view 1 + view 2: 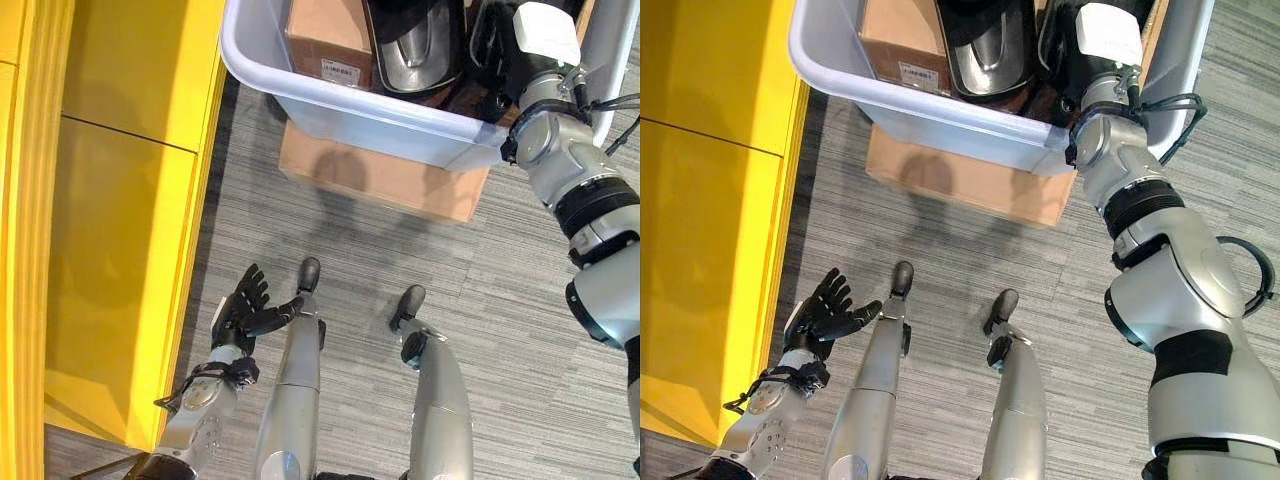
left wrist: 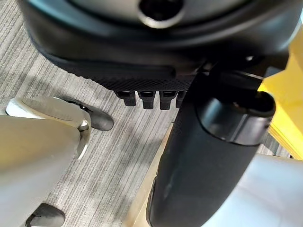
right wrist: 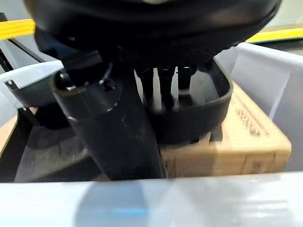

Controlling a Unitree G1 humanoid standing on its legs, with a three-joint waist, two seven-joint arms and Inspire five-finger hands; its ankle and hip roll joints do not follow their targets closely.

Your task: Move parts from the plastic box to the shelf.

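Grey striped carpet floor [image 1: 480, 300] seen from above, bounded on the left by a bright yellow shelf unit with flat panel fronts [image 1: 120, 200]. At the far side of the floor stands a pale translucent plastic box with a rolled rim [image 1: 330, 100], resting on a low brown cardboard base [image 1: 400, 185] whose near edge projects from beneath it.

Contents of the plastic box: on the left, a brown cardboard carton [image 1: 325, 35] carrying a small white printed label [image 1: 341, 71] at its near edge, the print too fine to read; beside it, to the right, a black and silver moulded part with a glossy curved shell [image 1: 415, 45]. In the right wrist view the brown cardboard carton shows a line of dark printed characters on its top face, likewise illegible.

Right hand [image 3: 161, 90]: reaching over the near right corner of the plastic box and down among the parts. The right wrist view shows its fingers [image 3: 165, 85] dipping behind the rim of a dark curved part and its thumb extended alongside; whether they grip anything cannot be told.

Left hand [image 1: 250, 305]: low on the left, over the carpet floor just beside the yellow shelf unit, well apart from the plastic box. Fingers spread and relaxed, thumb pointing right, holding nothing.
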